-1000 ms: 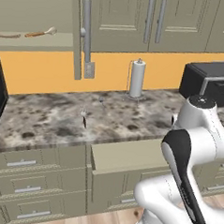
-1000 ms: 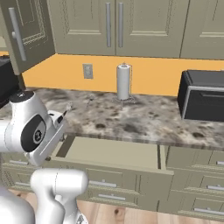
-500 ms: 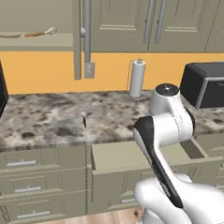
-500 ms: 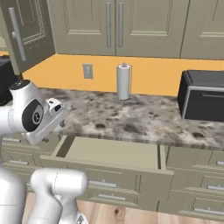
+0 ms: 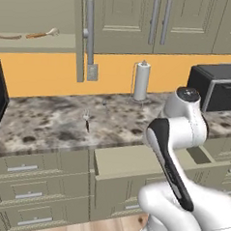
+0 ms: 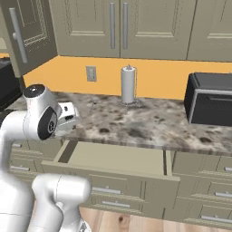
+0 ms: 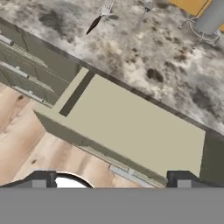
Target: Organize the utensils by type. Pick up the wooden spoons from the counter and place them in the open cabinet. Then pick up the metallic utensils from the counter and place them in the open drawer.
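Fork (image 7: 99, 16) is the thing to watch here; it lies on the counter (image 5: 49, 128) beyond the back edge of the open drawer (image 7: 131, 127), off toward the drawer's left corner in the hand view, silver tines pointing away from the drawer and the dark handle pointing back toward it, so its long axis runs roughly front-to-back across the stone; the gripper (image 7: 111, 177) hangs above the drawer's front edge with nothing between its tips, which stand far apart at the bottom corners of the hand view, so I'd call it wide; my guess is the next reach has to go forward over the drawer and a bit left to get at that fork.

The all-grey spoon (image 7: 148, 4) sits past the drawer too, a little right of the fork and farther back, but it's cut off at the top of the hand view and tiny from the base cameras, so I can't tell which way it lies; both wooden spoons (image 5: 40, 34) look to be already up on the shelf of the open cabinet (image 5: 34, 44), well above and left of the drawer; the drawer itself looks bare inside; a paper towel roll (image 5: 142, 80) stands at the back wall behind the drawer.
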Tool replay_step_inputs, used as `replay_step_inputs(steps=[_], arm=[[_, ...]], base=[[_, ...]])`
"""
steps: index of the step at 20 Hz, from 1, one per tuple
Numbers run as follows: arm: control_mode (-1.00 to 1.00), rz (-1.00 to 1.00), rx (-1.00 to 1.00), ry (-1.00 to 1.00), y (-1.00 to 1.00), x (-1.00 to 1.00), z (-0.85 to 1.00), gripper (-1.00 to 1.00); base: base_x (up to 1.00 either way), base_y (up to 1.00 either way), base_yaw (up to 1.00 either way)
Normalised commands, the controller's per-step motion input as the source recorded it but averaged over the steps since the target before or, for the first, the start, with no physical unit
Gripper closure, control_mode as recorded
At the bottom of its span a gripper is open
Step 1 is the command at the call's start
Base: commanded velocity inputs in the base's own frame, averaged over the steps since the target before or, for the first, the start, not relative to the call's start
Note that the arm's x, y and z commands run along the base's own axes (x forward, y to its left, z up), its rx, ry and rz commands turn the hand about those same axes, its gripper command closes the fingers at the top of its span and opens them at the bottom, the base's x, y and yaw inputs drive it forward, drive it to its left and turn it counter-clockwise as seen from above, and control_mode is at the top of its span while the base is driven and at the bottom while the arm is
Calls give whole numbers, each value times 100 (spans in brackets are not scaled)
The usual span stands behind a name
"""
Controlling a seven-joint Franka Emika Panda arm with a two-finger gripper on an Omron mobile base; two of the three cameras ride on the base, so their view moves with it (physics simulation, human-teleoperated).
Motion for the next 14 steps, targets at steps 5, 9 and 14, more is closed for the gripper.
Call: replay_step_inputs(steps=[5,9,14], arm=[[-100,-13,24,-10,-4,60,0,-100],[-100,-8,7,-4,3,86,0,-100],[-100,-10,4,0,11,85,0,-100]], base=[[0,0,0],[0,0,0],[0,0,0]])
